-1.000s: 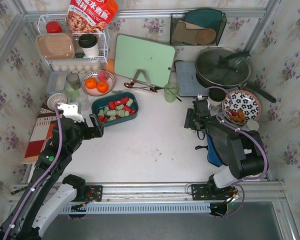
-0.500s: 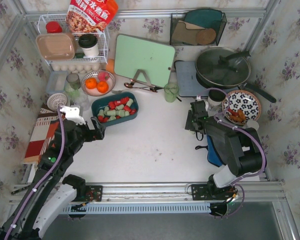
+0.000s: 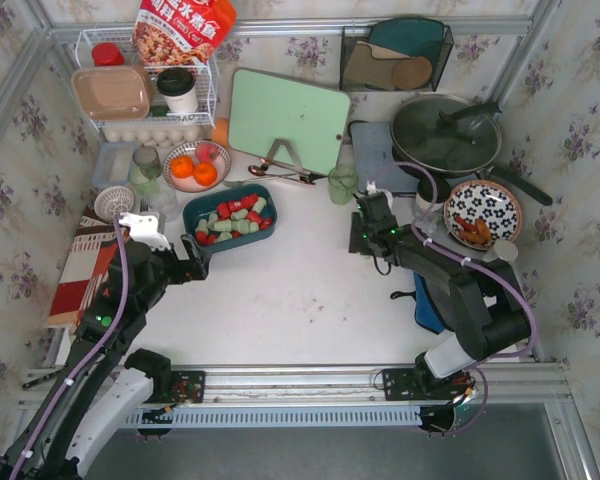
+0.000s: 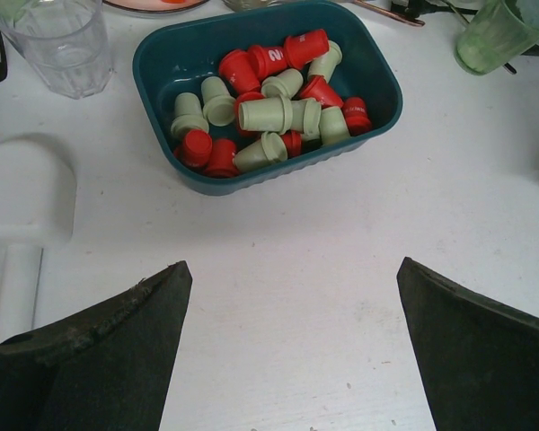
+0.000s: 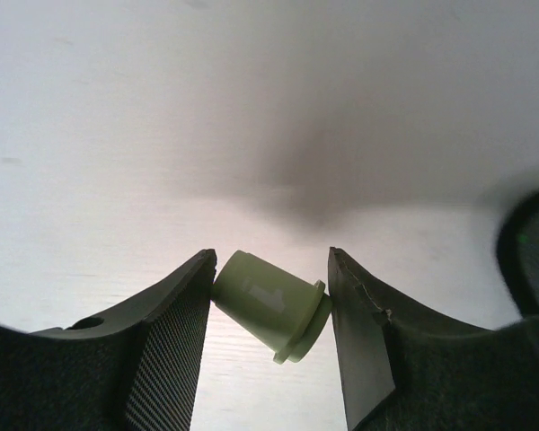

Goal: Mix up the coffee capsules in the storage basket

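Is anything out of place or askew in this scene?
Yes. One green capsule is outside the storage basket: it sits tilted, pinched in the right gripper, while the other capsules lie jumbled in the basket.

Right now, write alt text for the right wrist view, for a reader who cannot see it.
A pale green coffee capsule sits tilted, gripped between the two dark fingers of the right gripper, its rim toward the lower right. Behind it is a white tabletop under a soft shadow.

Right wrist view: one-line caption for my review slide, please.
Right claw grips a tilted pale green coffee capsule over the white table.
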### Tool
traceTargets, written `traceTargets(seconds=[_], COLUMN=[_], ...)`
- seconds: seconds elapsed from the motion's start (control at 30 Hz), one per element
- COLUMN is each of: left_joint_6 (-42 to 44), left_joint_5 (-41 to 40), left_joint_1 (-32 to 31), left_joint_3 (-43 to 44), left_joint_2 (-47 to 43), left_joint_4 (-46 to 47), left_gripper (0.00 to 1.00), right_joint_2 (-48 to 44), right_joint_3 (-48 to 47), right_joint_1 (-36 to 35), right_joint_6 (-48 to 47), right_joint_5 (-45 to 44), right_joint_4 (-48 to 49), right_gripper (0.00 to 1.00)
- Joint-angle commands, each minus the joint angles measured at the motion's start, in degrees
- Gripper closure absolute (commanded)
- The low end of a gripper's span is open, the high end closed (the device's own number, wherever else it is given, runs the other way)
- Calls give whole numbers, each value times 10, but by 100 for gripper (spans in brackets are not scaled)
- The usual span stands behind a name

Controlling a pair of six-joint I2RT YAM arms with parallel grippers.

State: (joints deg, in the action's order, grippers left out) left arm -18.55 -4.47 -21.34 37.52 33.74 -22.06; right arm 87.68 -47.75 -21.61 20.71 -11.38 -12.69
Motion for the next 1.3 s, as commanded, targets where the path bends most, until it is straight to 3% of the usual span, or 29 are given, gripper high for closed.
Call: traceTargets(seconds=[0.0, 0.17, 0.33, 0.57, 0.8, 0.9, 1.07, 1.27], left_joint_6=[-4, -6, -9, -11, -13, -14, -12, -13], left_joint_5=[0, -17, -36, -46, -45, -44, -46, -46], left_joint_1=[1, 1, 1, 1, 2, 2, 1, 2], left_joint_3=[-5, -15, -25, -30, -31, -31, -32, -32], left_joint_2=[-2, -13, -28, -47, -47, -42, -38, -36], left_joint_4=[26, 30, 33, 32, 33, 35, 35, 37], left_gripper=[1, 1, 1, 1, 1, 1, 1, 1], right_joint_2=[8, 79, 196, 382, 479, 499, 514, 461], right_joint_3=[-57, -192, -326, -541, -622, -626, -631, -591], right_joint_1=[-65, -170, -217, -286, -301, -302, -302, -304], right_joint_6=[3, -21, -22, -27, 8, 3, -21, -39], right_joint_5=[-13, -4, 23, 22, 58, 76, 70, 43], right_joint_4=[16, 62, 119, 52, 69, 125, 166, 170], right_gripper=[61, 61, 62, 63, 63, 62, 44, 23])
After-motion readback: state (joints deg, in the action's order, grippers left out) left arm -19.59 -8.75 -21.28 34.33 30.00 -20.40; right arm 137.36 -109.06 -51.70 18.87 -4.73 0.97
